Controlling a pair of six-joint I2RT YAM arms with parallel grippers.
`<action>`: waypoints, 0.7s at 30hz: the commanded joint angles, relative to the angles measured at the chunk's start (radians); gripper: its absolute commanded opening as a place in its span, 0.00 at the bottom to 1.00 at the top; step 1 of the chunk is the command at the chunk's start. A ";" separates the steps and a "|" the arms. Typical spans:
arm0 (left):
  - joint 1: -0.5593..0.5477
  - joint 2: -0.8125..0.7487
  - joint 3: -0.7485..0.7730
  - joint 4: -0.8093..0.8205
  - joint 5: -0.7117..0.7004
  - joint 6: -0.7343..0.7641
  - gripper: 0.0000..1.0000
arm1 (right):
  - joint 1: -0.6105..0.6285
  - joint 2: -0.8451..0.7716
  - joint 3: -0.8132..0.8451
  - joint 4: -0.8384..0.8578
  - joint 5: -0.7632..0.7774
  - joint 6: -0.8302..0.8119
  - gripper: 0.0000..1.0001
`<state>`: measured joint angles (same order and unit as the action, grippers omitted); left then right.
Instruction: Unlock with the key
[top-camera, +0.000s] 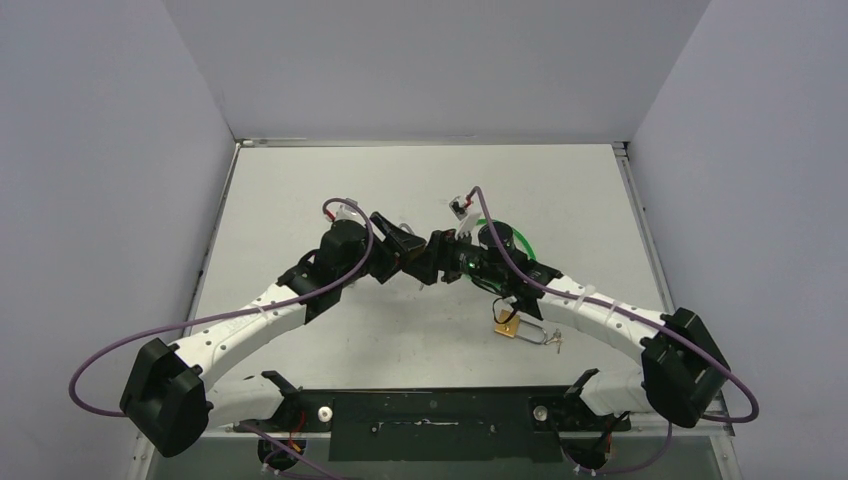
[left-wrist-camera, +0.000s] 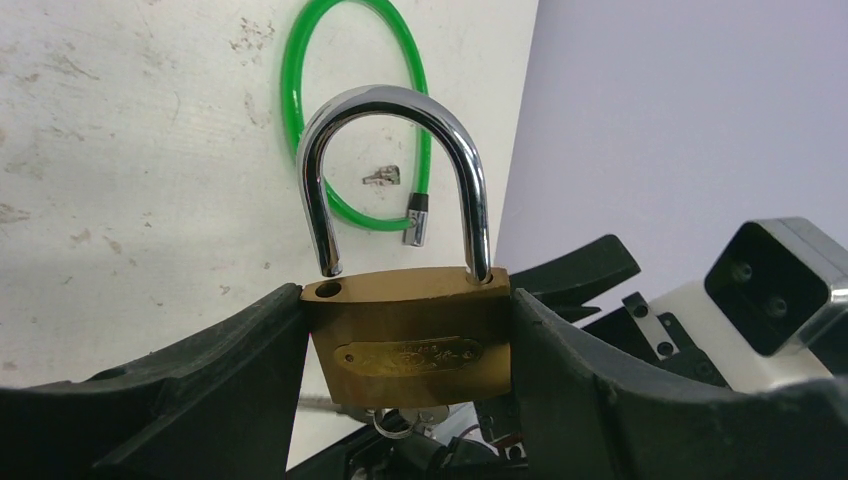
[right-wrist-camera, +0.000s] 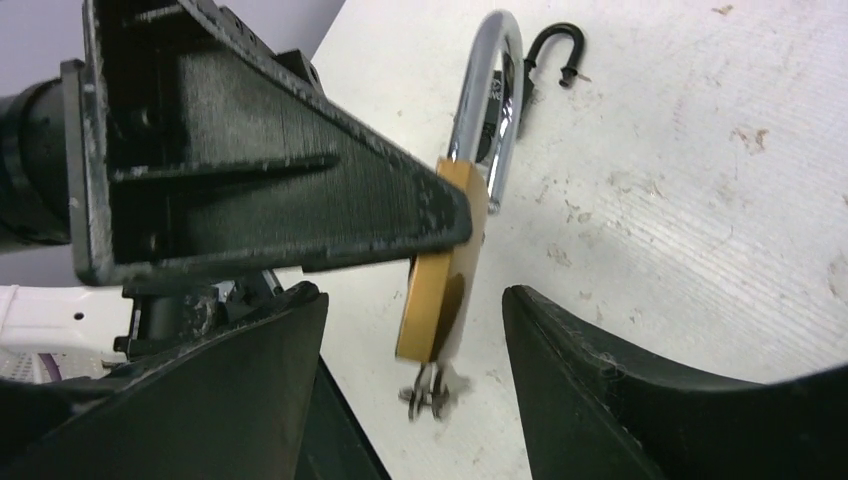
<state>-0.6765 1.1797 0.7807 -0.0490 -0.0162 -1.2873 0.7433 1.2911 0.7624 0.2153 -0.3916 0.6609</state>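
My right end effector (right-wrist-camera: 410, 300), released, straddles the key (right-wrist-camera: 428, 390) jutting toward it from the padlock (left-wrist-camera: 405, 345) my left end effector (left-wrist-camera: 405, 300) clamps.

Robotics lab test cell. A scuffed white tabletop (top-camera: 300, 200) is boxed in by plain grey panels (top-camera: 430, 60) at 9, 12 and 3 o'clock. Two white-and-black robot arms, left arm (top-camera: 250, 325) and right arm (top-camera: 610, 318), are bolted to a black rail (top-camera: 430, 420) at 6 o'clock, trailing purple cables (top-camera: 130, 339).
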 joint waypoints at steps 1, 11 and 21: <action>0.011 -0.021 0.018 0.214 0.070 -0.075 0.00 | 0.013 0.062 0.097 0.111 0.010 -0.010 0.61; 0.024 -0.075 -0.030 0.255 0.047 -0.091 0.51 | -0.011 0.047 0.042 0.221 -0.015 0.080 0.00; 0.075 -0.133 -0.010 0.130 0.051 0.206 0.88 | -0.113 -0.037 0.006 0.285 -0.232 0.143 0.00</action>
<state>-0.6277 1.0836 0.7216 0.0723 0.0280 -1.2514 0.6659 1.3441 0.7605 0.3286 -0.4873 0.7536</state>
